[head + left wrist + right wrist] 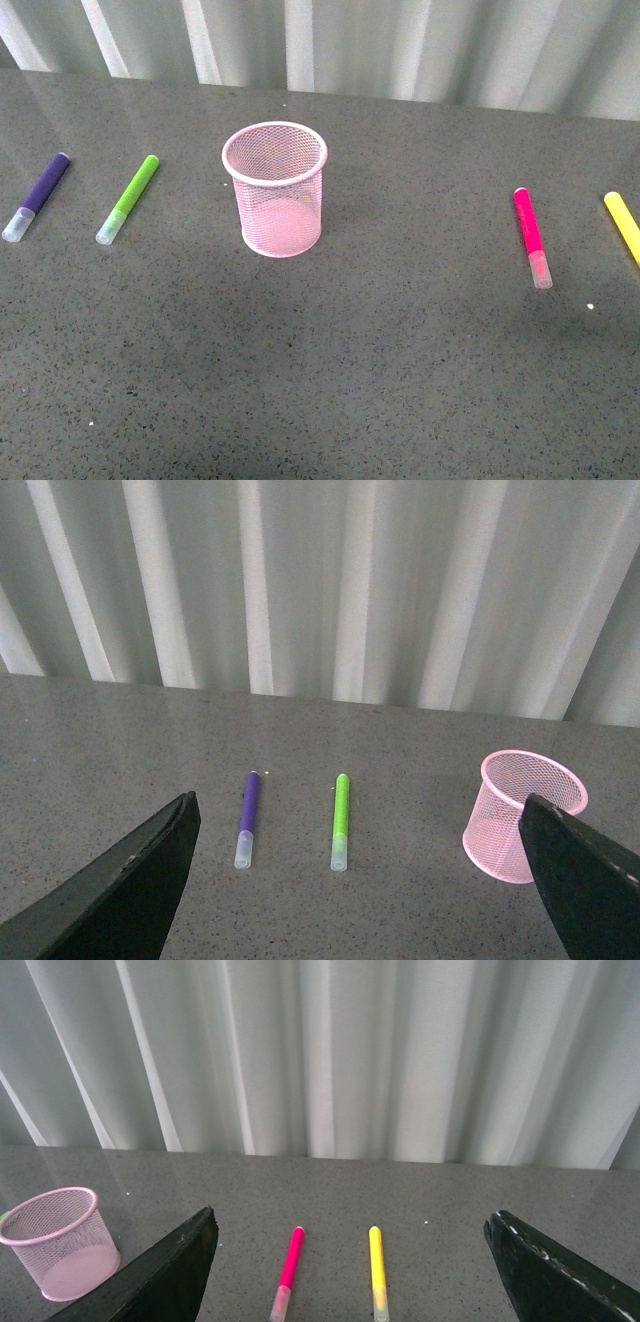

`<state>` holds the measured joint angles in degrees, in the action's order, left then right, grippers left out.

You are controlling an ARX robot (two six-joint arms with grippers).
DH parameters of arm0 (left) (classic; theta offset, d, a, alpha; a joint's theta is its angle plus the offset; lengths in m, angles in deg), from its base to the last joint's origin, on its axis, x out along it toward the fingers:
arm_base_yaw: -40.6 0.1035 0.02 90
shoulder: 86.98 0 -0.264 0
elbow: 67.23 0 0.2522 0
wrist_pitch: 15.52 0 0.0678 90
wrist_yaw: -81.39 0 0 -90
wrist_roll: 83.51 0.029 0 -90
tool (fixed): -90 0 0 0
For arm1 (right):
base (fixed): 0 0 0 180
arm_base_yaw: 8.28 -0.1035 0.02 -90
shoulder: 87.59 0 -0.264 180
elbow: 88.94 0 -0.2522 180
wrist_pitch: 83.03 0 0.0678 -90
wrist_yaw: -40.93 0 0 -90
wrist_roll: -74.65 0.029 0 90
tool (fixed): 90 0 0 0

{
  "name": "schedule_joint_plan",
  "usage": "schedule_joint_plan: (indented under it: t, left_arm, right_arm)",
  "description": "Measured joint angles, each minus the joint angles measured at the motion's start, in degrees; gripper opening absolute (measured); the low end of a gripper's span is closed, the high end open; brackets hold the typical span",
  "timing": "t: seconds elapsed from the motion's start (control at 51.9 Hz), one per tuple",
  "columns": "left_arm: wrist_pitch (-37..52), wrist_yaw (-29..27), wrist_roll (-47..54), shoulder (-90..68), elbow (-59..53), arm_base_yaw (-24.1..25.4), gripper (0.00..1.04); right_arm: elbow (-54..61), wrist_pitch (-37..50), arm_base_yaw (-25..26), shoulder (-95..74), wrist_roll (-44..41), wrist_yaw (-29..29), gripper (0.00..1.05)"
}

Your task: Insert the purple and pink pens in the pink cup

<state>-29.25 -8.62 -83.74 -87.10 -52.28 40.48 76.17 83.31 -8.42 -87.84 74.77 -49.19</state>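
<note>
Black gripper fingers fill the lower corners of the left wrist view. They are spread far apart, so the left gripper stands wide open with nothing in it. It hangs above the table, tipped forward and down, facing the pale curtain at the far edge. The right gripper holds the same pose on its own side. Its two dark fingers are splayed just as wide and are empty as well. Neither arm shows in the front view.

Counting what lies on the grey table, I see four markers and one cup, all well apart from the grippers. The purple pen lies flat at the far left. The green marker lies just beside it, nearer the middle. Both are slanted, with their clear caps toward the robot. From the left wrist, the purple pen and green marker show between the open fingers. On the right side lies the pink pen, its cap also toward the robot. The yellow marker lies beyond it, cut off by the picture's edge. The right wrist view frames that pink pen and yellow marker between its fingers.

Standing upright a little left of centre, between the green marker and the pink pen, is the pink cup. Its mesh wall lets the solid base show through, and nothing is inside. No marker touches it.
</note>
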Motion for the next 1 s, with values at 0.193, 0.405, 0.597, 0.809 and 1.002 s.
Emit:
schedule_joint_plan:
  t: [0.193,0.405,0.597,0.809,1.002]
  left_arm:
    - [-2.97,-4.66,-3.21,-1.20,0.74,-1.22,0.98]
    - [3.63,-7.37,-17.79,-13.73,1.60,0.87,0.98]
    - [27.45,1.11,-17.66,-40.02,7.91,3.98,0.98]
    - [38.03,8.02,-9.42,-71.43,23.21,4.04,0.98]
    - [35.50,10.21,-3.26,-90.18,37.09,4.48,0.98]
  right_arm:
    - [0.00,0.00,0.00,0.00,0.00,0.00,0.98]
    - [0.00,0.00,0.00,0.00,0.00,0.02,0.98]
    - [0.00,0.00,0.00,0.00,0.00,0.02,0.98]
    - [0.00,0.00,0.00,0.00,0.00,0.00,0.98]
    - [0.00,0.00,0.00,0.00,0.00,0.02,0.98]
